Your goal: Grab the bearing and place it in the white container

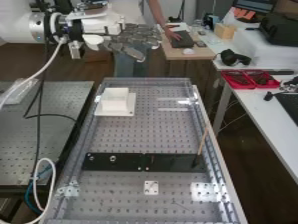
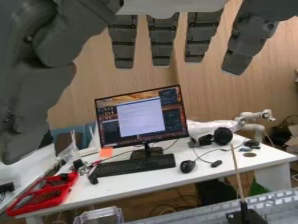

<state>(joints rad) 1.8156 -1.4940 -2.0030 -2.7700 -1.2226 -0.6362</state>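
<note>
In the high view, the white container (image 1: pixel 115 103) stands upright on a flat white base toward the far left of the perforated metal worktop (image 1: pixel 126 140). It is plain and boxy, with straight walls and square corners, its near wall more shaded than its upper part. Its sides run roughly in line with the worktop's edges; which one is its long axis cannot be told. Nearer, the smaller nut (image 1: pixel 91 158) and the larger nut (image 1: pixel 113 158) stand on the black bar (image 1: pixel 169 162), which lies crosswise. The hand (image 1: pixel 130 41) is high at the upper left, fingers extended and apart.

In the wrist view, the hand (image 2: pixel 161 42) has straight, spread fingers, the thumb well apart from them. Beyond are a monitor (image 2: pixel 141 120) and keyboard (image 2: pixel 133 166) on a white desk (image 2: pixel 159 180).
</note>
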